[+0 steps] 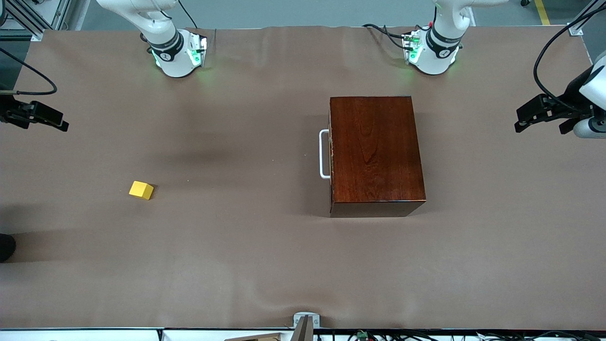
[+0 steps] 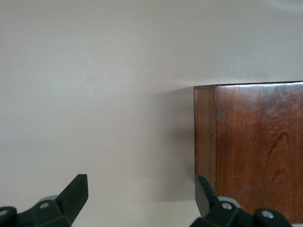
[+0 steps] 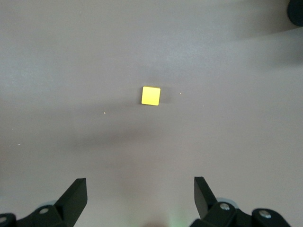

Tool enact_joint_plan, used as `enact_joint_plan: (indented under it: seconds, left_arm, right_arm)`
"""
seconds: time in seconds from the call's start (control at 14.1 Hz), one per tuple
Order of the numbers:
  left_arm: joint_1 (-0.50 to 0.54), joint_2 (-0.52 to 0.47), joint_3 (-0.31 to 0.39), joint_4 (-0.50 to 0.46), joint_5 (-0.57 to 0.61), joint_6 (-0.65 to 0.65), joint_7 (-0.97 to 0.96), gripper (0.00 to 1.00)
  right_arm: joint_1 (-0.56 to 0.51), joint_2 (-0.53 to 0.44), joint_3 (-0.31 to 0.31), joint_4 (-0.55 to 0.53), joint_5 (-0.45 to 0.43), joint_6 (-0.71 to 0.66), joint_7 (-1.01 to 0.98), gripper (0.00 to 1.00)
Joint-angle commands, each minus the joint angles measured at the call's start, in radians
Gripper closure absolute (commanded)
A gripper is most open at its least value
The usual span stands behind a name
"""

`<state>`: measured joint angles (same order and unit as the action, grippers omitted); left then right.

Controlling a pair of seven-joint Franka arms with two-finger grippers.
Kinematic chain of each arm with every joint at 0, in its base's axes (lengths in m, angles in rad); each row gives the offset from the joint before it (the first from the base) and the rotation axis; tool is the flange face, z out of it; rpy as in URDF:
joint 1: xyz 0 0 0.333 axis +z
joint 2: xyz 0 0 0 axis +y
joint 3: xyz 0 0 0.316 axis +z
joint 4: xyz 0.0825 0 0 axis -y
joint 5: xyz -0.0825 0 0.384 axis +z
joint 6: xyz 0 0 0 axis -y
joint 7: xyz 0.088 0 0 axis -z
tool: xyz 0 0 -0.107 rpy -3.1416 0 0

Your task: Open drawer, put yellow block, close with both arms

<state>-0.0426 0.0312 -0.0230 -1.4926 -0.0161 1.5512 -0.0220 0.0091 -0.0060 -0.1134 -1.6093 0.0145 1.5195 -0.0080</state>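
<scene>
The glossy mahogany box point(image 1: 376, 154) stands on the table toward the left arm's end. Its drawer is shut; the white bar handle point(image 1: 324, 154) faces the right arm's end. The yellow block point(image 1: 141, 190) lies alone on the table toward the right arm's end, far from the box. My left gripper point(image 1: 521, 121) hangs open and empty above the table's left-arm end; its wrist view shows the box at the right and bare table between open fingers point(image 2: 75, 194). My right gripper point(image 1: 62, 121) hangs open and empty above the right-arm end, with the block point(image 3: 151, 96) below it.
Brown cloth point(image 1: 236, 260) covers the whole table. A dark object point(image 1: 5, 246) pokes in at the table's edge at the right arm's end. A small metal bracket point(image 1: 305, 322) sits at the edge nearest the front camera. Both arm bases stand along the edge farthest from that camera.
</scene>
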Motion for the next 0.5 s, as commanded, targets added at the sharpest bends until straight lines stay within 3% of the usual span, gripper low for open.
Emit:
enact_joint_plan:
  seconds: [0.0, 0.42]
  left_arm:
    - [-0.002, -0.007, 0.002, -0.008, -0.005, 0.012, -0.012, 0.00]
    - [-0.003, -0.002, 0.002, -0.003, -0.005, 0.013, -0.012, 0.00]
  right_arm:
    - [0.000, -0.002, 0.001, 0.003, 0.001, -0.007, 0.002, 0.00]
    - [0.000, -0.002, 0.001, 0.003, 0.001, -0.009, 0.002, 0.00]
